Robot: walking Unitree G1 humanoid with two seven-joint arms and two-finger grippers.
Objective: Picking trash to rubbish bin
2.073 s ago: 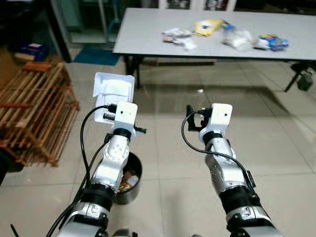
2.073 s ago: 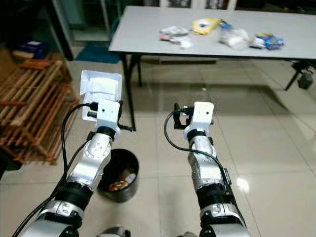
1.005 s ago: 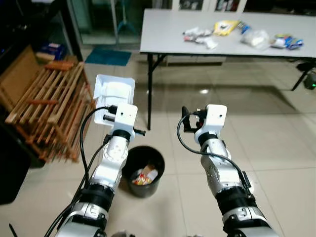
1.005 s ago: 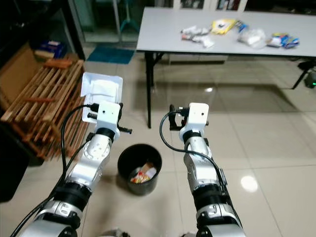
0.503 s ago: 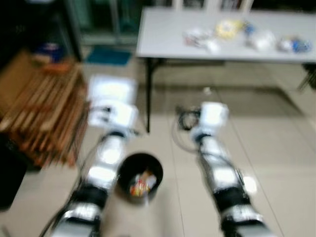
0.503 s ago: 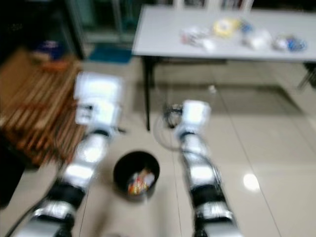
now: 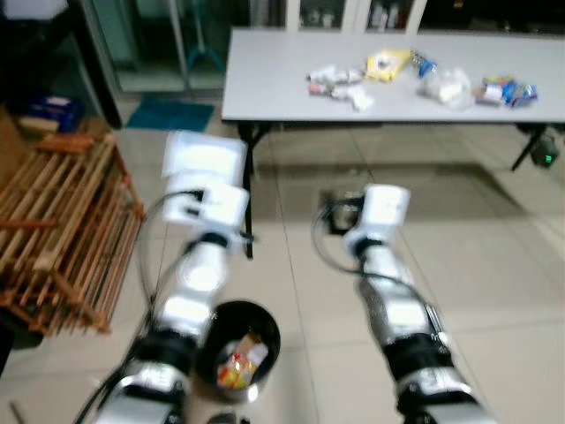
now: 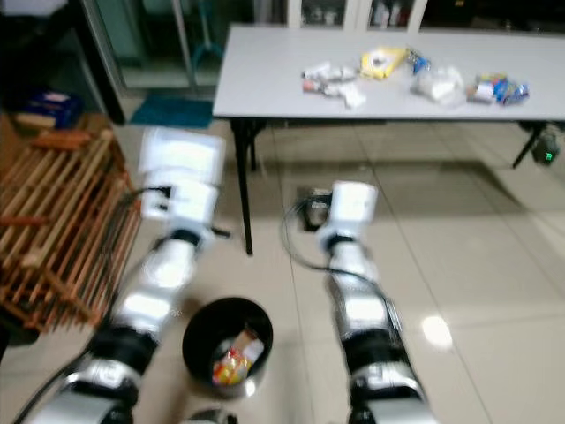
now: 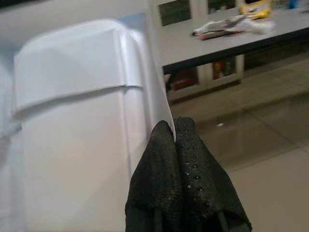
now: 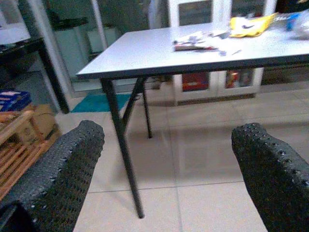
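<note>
My view has shifted only a little, and the bin still sits right under my left arm. Left tool is pinched tight on the white tray, held above and beyond it; right tool hangs spread, empty. Drop's close, I reckon.

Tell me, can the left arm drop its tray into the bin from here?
Probably not yet. The left gripper holds the white tray out ahead of the bin, which sits low beside the forearm; the way down looks free.
</note>
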